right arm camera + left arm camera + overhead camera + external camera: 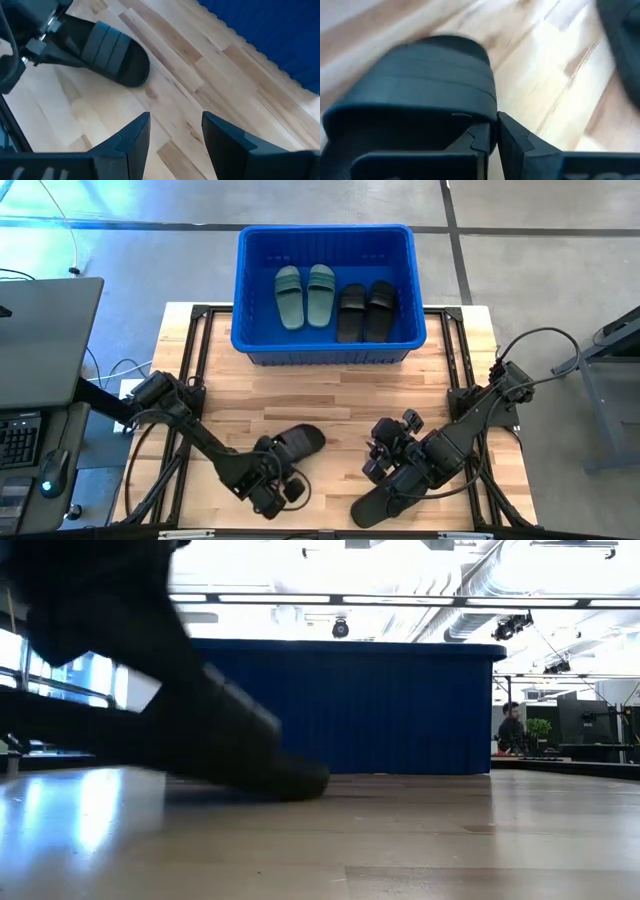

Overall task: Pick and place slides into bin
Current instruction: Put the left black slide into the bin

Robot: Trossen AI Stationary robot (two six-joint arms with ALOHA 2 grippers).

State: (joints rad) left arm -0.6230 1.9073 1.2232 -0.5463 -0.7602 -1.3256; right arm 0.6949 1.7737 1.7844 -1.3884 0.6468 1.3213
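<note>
The blue bin [325, 340] stands at the table's far middle. Two sage green slides [305, 295] and two black slides [365, 310] lie in it. My left gripper [275, 472] is near the front edge, left of centre, shut on a black slide [300, 442] whose toe points far-right. My right gripper [175, 135] is open and empty above bare wood right of centre, in the high view [385, 448]. Another black slide [385, 502] lies flat on the table under the right arm, near the front edge. My left gripper holds the black slide just behind its wide strap [440, 75], toward the heel, its two fingers [515, 142] nearly together. The fingers themselves hide the exact place of contact. The slide is tilted, heel end up at the gripper and toe end [300, 778] down at the table; whether the toe touches, I cannot tell.
Bare wood [340, 405] lies between the grippers and the bin. A desk with a keyboard [20, 440] stands left of the table. A person [512, 730] is far off in the room beyond.
</note>
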